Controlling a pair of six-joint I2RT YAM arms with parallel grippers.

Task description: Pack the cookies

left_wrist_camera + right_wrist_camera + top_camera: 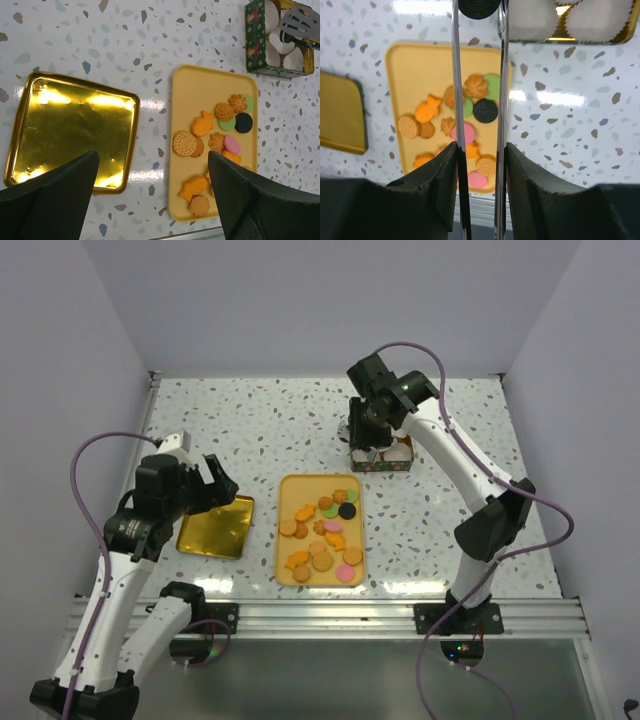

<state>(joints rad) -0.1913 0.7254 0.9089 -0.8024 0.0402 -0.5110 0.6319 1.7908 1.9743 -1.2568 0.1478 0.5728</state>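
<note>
Several cookies (322, 530) in orange, tan, pink, green and black lie on a yellow tray (300, 490). They also show in the left wrist view (220, 130) and the right wrist view (470, 107). My right gripper (362, 430) (481, 145) is shut on metal tongs (456, 75). The tong tips pinch a black cookie (478, 7) just beside the green tin (385, 458) (570, 20) lined with white paper cups. My left gripper (215, 490) (152, 155) is open and empty, above the gap between the gold lid (75, 130) and the tray.
The gold lid (215, 528) lies left of the yellow tray (200, 90). The tin (255, 40) stands behind the tray, with the tongs (295, 22) over it. White walls enclose the speckled table on three sides; a metal rail runs along the front.
</note>
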